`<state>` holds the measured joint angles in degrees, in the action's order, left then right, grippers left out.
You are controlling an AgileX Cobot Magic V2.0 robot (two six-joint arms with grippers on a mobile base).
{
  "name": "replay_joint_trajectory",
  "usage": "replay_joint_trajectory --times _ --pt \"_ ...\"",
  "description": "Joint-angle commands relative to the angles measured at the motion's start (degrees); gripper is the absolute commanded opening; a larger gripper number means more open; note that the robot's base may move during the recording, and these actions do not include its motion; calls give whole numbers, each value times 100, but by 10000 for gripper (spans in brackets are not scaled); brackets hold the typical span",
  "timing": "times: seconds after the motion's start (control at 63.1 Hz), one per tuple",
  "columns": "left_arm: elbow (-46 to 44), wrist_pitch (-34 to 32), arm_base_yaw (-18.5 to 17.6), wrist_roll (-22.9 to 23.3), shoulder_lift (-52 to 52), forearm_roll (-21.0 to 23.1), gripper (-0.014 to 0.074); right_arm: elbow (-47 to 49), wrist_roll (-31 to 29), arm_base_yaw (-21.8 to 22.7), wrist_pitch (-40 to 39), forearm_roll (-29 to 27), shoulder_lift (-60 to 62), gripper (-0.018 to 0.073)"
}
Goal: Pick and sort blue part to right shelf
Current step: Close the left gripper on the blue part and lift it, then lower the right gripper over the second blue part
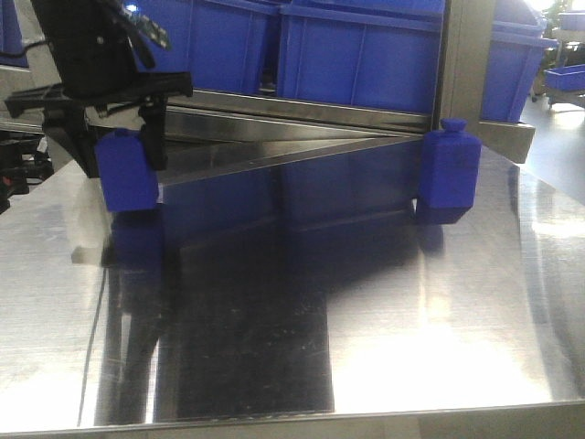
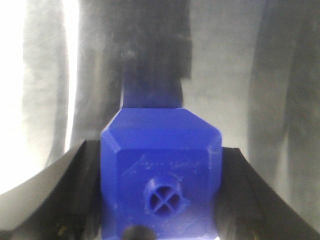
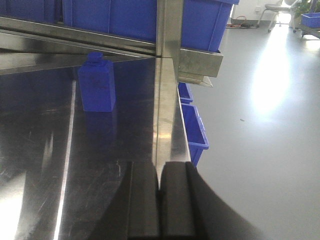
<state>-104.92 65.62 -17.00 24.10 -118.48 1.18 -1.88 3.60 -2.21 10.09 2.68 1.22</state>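
Note:
The blue part [image 1: 128, 178] is a small boxy block at the table's left, and my left gripper [image 1: 119, 151] is shut on it from above. In the left wrist view the part [image 2: 160, 150] fills the space between the black fingers [image 2: 65, 190], its round knob facing the camera. Whether it rests on the steel or hangs just above it I cannot tell. The right shelf [image 1: 366, 114] runs along the back, a steel rail under blue crates [image 1: 356, 46]. My right gripper [image 3: 160, 175] is shut and empty over the table's right edge.
A second blue block [image 1: 448, 169] with a taller cap stands upright at the back right, near the shelf post [image 1: 466, 55]; the right wrist view also shows this block [image 3: 96, 82]. Blue bins [image 3: 192, 125] sit on the floor beyond the steel table [image 1: 292, 320].

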Motion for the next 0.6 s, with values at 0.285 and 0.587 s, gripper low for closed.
replay_joint_trajectory --times 0.285,0.587 --pt "-801 731 -322 -860 1218 -172 312 137 -35 -1 -534 64 61 59" --pt "-189 652 -752 -1157 2513 -1126 312 137 -35 -1 -677 64 61 59"
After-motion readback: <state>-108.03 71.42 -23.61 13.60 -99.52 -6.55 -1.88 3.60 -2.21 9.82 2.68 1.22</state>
